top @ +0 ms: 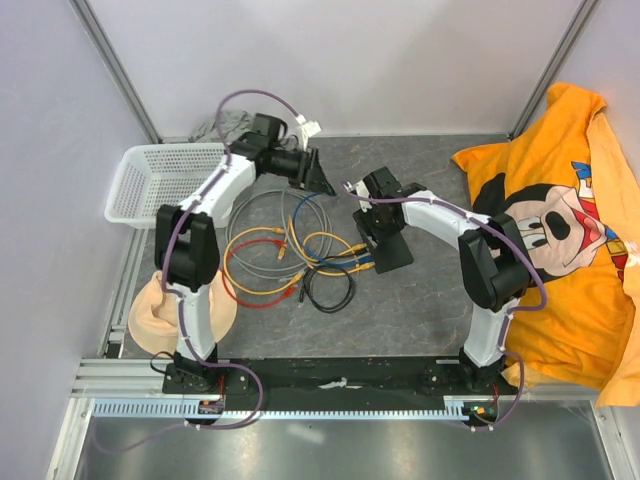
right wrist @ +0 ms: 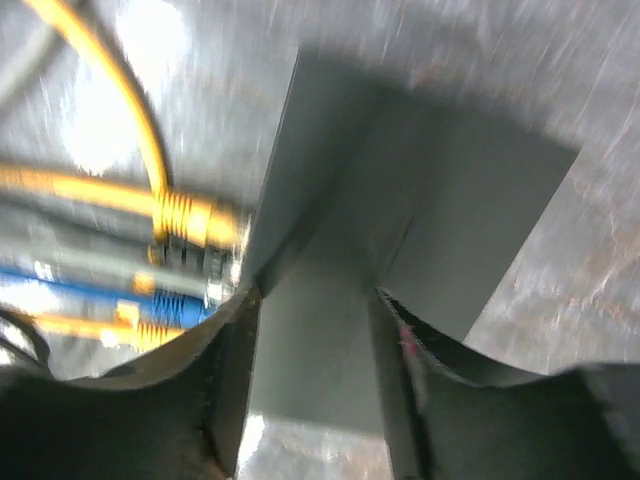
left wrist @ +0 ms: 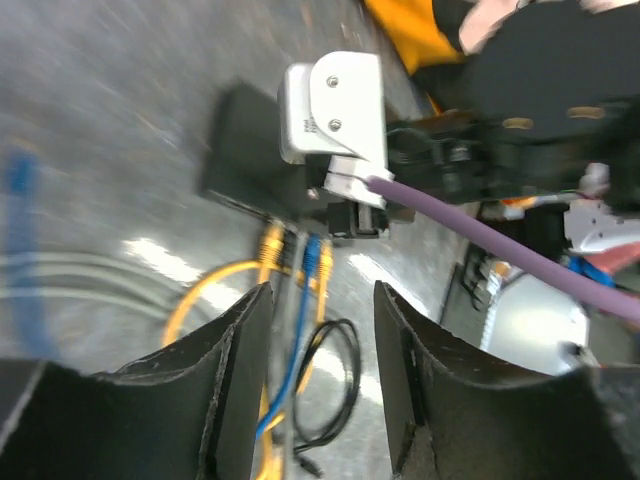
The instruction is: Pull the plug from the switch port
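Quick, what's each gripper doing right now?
Left gripper: open, holding nothing.
Right gripper: open, fingers astride the switch; whether they touch it cannot be told.

Looking down on a grey table [top: 420, 320] here. Got the small black switch [top: 395, 256] sitting right under the right gripper [top: 377, 232], with yellow and blue cable ends [top: 355, 257] running up to its left edge. Loose tangle of yellow, grey, blue, red and black cables [top: 285, 255] just left of that. Left gripper [top: 322, 183] up over the tangle's far side, apart from the switch. White basket [top: 150, 180] far left, orange Mickey Mouse shirt [top: 570, 300] heaped on the right.
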You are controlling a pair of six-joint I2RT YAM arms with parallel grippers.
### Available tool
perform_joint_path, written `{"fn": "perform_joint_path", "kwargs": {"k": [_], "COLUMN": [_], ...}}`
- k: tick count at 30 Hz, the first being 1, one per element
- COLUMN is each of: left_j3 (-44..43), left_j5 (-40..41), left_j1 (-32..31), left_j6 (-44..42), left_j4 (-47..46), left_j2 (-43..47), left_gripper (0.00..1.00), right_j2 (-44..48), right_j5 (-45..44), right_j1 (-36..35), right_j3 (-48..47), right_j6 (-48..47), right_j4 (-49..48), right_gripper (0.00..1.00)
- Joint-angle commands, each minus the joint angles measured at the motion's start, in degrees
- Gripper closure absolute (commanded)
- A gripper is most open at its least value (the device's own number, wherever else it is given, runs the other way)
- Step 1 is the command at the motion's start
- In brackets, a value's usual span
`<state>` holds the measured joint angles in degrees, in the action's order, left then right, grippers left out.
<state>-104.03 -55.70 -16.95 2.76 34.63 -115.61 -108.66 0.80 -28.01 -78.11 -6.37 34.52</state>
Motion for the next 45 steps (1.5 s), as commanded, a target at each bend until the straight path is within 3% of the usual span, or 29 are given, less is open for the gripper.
{"fn": "perform_joint_path", "kwargs": {"k": [1,3,6,7,12,18,26,40,45], "left_j3": [3.1,4.5,3.9,3.6,2.8,2.9,-0.6,-3.7,-1.8], "left_j5": [-2.5,-3.3,-3.4,-3.4,-3.4,-1.6,1.6,6.4,3.7], "left_j1": [-2.6,-2.7,-3.5,-4.0,-5.5,-8.4,-9.8,-12.8,-13.0], "left_j6": [7.3,9.5,10.1,10.4,10.3,8.8,7.3,3.9,3.2], "left_j4": [-4.9,-6.6,-7.7,-7.8,-7.9,-7.7,-5.5,-3.2,-2.7], "left_j2": [-1.7,-3.5,-6.4,-7.1,-11.5,-15.6,-19.1,-23.6,-24.3], "left_gripper": [0.49,0.49,0.49,0.49,0.49,0.48,0.47,0.54,0.54], "right_j2": [5.2,5.6,6.3,6.2,4.6,2.8,2.1,0.2,-0.3], "right_j5": [-0.9,-0.9,-1.3,-2.1,0.6,12.0,13.1,13.7,13.7], "right_j1": [-0.5,-0.2,0.1,0.1,3.8,8.9,9.2,9.1,9.1], "right_j3": [3.6,5.3,8.8,10.1,11.0,11.8,11.9,9.9,9.7], "right_j6": [-2.9,-3.1,-3.6,-3.8,-3.7,-3.1,-1.9,-0.8,-0.7], "right_j4": [6.6,7.5,6.0,5.2,4.4,4.1,3.6,3.9,3.9], "right_gripper": [0.48,0.51,0.64,0.74,1.00,1.00,1.00,0.99,0.99]}}
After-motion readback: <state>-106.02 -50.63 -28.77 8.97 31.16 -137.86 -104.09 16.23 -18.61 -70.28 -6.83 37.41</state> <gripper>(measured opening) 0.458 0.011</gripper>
